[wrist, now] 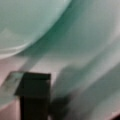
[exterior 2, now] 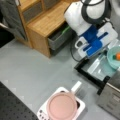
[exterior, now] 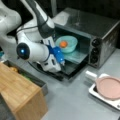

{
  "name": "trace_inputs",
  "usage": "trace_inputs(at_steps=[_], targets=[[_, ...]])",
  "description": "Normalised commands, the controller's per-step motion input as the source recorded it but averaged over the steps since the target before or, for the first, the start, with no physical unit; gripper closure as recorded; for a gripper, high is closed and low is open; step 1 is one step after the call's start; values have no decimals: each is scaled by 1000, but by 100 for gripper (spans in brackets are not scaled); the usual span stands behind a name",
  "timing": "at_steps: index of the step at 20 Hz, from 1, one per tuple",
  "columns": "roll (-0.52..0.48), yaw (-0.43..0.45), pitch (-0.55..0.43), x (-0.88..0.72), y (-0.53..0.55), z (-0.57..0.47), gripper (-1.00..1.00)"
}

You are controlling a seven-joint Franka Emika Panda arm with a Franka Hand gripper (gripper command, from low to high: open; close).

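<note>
My gripper (exterior: 62,62) hovers mid-frame at the open toaster oven (exterior: 100,35); its jaws are nearly closed. The teal bowl (exterior: 67,44) with an orange thing (exterior: 63,44) sits inside.

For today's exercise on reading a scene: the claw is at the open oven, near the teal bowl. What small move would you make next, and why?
Probably ease the claw a little further toward the teal bowl. In a front view it hovers over the open oven door, short of the bowl, which sits inside the oven with an orange object in it. The wrist view shows the bowl's rim close ahead.
</note>
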Motion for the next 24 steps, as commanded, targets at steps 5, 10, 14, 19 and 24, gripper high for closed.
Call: trace_inputs(at_steps=[5, 10, 14, 19, 24], targets=[[-150, 121, 32, 282, -203, 105, -100], [-137, 96, 49, 240, -88, 93, -100], [-119, 91, 70, 158, 39, 65, -100], [-134, 79, 65, 130, 102, 82, -100], [-185, 44, 44, 145, 72, 132, -100]])
